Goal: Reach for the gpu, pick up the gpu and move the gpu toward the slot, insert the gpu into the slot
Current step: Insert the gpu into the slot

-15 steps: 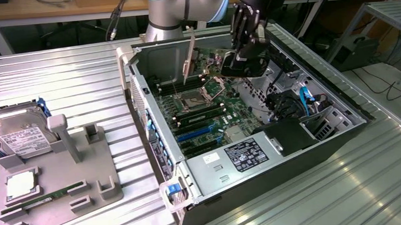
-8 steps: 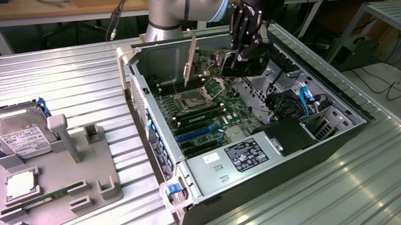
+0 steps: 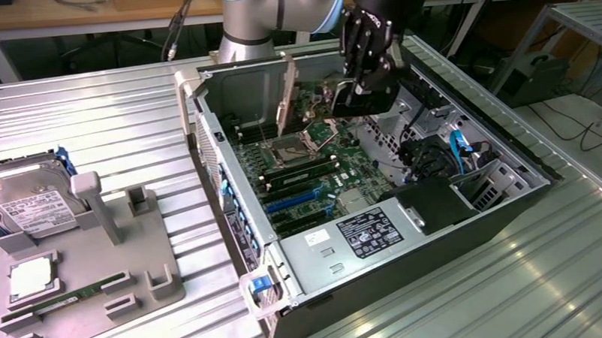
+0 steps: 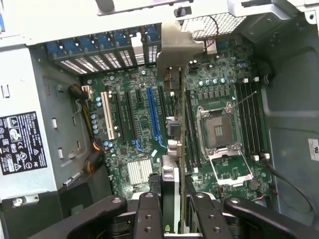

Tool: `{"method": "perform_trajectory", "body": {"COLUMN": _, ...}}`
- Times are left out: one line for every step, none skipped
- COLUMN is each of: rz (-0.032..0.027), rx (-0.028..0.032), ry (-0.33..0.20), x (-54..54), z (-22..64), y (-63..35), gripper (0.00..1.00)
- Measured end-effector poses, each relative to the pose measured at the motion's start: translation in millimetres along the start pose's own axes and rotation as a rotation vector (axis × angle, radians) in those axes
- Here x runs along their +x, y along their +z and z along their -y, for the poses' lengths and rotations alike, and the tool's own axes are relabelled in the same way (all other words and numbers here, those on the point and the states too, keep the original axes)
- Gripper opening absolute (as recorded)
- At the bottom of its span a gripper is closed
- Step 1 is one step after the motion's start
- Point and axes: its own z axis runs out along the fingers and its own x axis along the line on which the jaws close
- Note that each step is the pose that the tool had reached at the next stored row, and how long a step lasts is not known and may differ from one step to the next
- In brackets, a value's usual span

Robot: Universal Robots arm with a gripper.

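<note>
My gripper [image 3: 363, 92] hangs above the open computer case, over the green motherboard [image 3: 316, 168]. In the wrist view the gripper [image 4: 174, 205] is shut on the gpu [image 4: 172, 59], which I see edge-on between the black fingers [image 4: 148, 209], its silver bracket at the far end. That bracket [image 3: 289, 94] stands upright in the exterior view, left of the gripper. The bright-blue slot [image 4: 153, 117] lies on the board beside the card, apart from it; the card sits between the slot and the CPU socket [image 4: 219, 132]. The slot [image 3: 290, 202] is well below the gripper.
The case walls [image 3: 212, 153] ring the board closely. A labelled power supply [image 3: 369, 234] and loose cables [image 3: 451, 152] sit at the exterior view's right. On the table at the left, a grey fixture [image 3: 103, 255] holds a hard drive [image 3: 26, 205] and a memory stick [image 3: 70, 297].
</note>
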Motion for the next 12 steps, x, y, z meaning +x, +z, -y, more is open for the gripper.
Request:
{"method": "perform_trajectory", "body": {"rz": -0.0005, "rx": 0.0001, "ry": -0.015, "x": -0.3, "z": 0.0, "y": 1.1, "gripper": 0.27}}
{"method": "perform_trajectory", "body": {"rz": -0.001, "rx": -0.0001, "ry": -0.034, "x": -0.3, "z": 0.1, "y": 2.3, "gripper": 0.27}}
{"method": "perform_trajectory", "body": {"rz": -0.0017, "rx": -0.0005, "ry": -0.051, "x": -0.2, "z": 0.1, "y": 3.7, "gripper": 0.27}}
{"method": "perform_trajectory", "body": {"rz": -0.0022, "rx": -0.0009, "ry": -0.069, "x": -0.3, "z": 0.1, "y": 5.3, "gripper": 0.27}}
{"method": "perform_trajectory", "body": {"rz": -0.0027, "rx": -0.0012, "ry": -0.079, "x": -0.2, "z": 0.1, "y": 7.0, "gripper": 0.27}}
{"method": "perform_trajectory", "body": {"rz": -0.0027, "rx": -0.0012, "ry": -0.082, "x": -0.1, "z": -0.2, "y": 9.1, "gripper": 0.27}}
{"method": "perform_trajectory", "body": {"rz": -0.0027, "rx": -0.0012, "ry": -0.082, "x": 0.0, "z": -0.7, "y": 10.9, "gripper": 0.27}}
{"method": "perform_trajectory", "body": {"rz": -0.0027, "rx": -0.0013, "ry": -0.082, "x": 0.2, "z": -1.9, "y": 12.8, "gripper": 0.27}}
{"method": "perform_trajectory", "body": {"rz": -0.0028, "rx": -0.0012, "ry": -0.082, "x": 0.5, "z": -3.5, "y": 14.6, "gripper": 0.27}}
{"method": "perform_trajectory", "body": {"rz": -0.0027, "rx": -0.0011, "ry": -0.082, "x": 0.7, "z": -5.1, "y": 16.5, "gripper": 0.27}}
{"method": "perform_trajectory", "body": {"rz": -0.0028, "rx": -0.001, "ry": -0.082, "x": 1.1, "z": -7.7, "y": 18.9, "gripper": 0.27}}
{"method": "perform_trajectory", "body": {"rz": -0.0028, "rx": -0.0009, "ry": -0.082, "x": 1.5, "z": -9.9, "y": 21.0, "gripper": 0.27}}
